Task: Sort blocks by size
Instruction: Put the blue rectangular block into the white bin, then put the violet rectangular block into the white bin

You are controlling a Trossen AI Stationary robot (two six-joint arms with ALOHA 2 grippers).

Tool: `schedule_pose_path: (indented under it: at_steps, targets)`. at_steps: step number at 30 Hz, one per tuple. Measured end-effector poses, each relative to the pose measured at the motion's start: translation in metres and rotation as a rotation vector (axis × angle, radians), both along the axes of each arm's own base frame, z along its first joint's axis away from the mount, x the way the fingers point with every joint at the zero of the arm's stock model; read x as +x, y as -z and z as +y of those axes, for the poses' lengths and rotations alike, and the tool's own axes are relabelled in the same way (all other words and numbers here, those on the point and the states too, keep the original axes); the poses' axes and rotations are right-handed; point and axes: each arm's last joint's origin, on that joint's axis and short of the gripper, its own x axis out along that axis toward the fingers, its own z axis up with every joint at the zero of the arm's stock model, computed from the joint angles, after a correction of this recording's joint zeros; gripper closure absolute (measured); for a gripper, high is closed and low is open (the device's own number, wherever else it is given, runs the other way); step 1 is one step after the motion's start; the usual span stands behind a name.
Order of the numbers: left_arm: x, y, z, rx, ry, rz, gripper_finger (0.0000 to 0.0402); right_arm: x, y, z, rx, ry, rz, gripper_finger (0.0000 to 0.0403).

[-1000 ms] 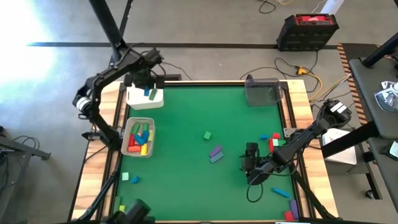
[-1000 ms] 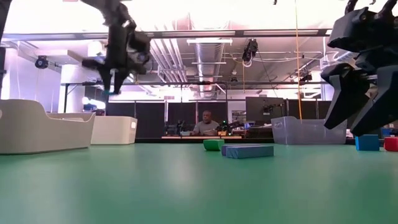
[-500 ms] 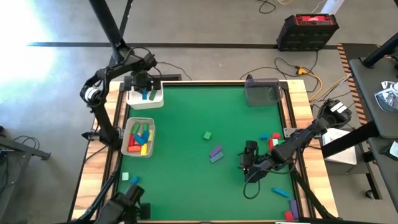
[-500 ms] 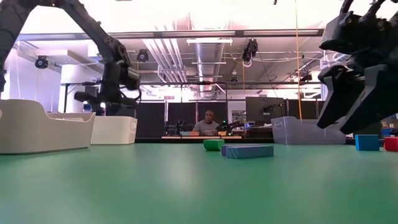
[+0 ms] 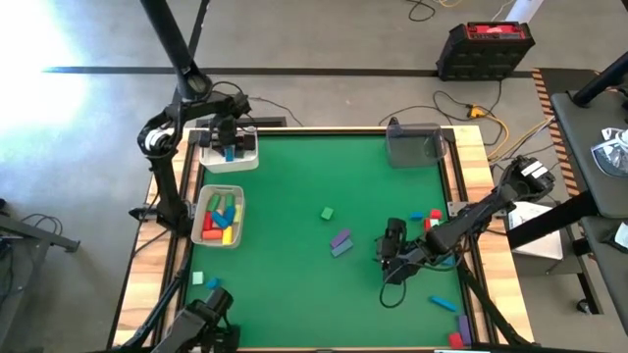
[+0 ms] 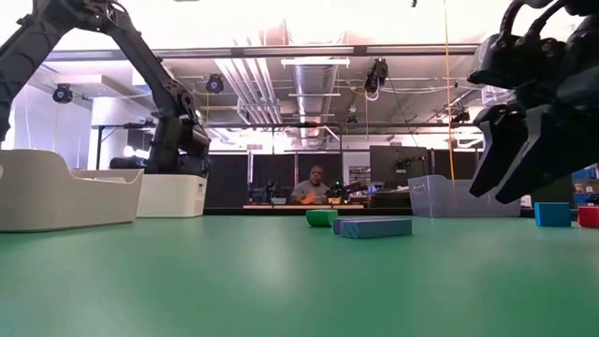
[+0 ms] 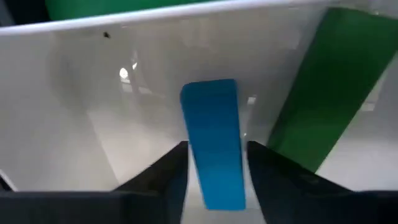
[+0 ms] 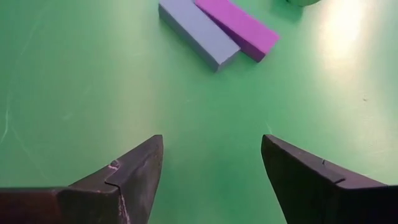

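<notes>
while inside the white tray (image 7: 74, 112), left gripper (image 7: 214, 168) pinching a blue block (image 7: 212, 143); right gripper (image 8: 211, 168) spread, empty

two bars (image 5: 340, 242) mid-table, small block (image 5: 327, 213) just behind, trays (image 5: 204, 201) left

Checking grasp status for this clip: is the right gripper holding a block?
No. The right gripper is open and empty over bare green mat, with the purple bar ahead of it.
</notes>
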Motion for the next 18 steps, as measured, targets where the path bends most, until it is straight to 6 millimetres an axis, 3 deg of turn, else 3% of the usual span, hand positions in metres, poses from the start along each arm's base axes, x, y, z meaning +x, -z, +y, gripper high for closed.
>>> schedule_pose_path:
  at_steps: [4,8,13,18]
  targets:
    - [0.000,-0.002,-0.002,0.000,0.035,0.037,0.0187,0.000,0.000,0.000,-0.004,0.014,-0.007,0.0125]
    - [-0.001,-0.018,-0.009,0.023,0.060,0.047,0.0146,0.000,0.000,0.000,-0.005,0.013,-0.007,0.0106]
    - [0.007,-0.057,-0.024,0.116,0.117,-0.003,0.0124,0.000,0.000,0.000,-0.010,0.013,-0.009,0.0086]
    - [0.026,-0.103,-0.061,0.276,0.238,-0.101,0.0124,0.000,0.000,-0.001,-0.015,0.031,-0.019,0.0067]
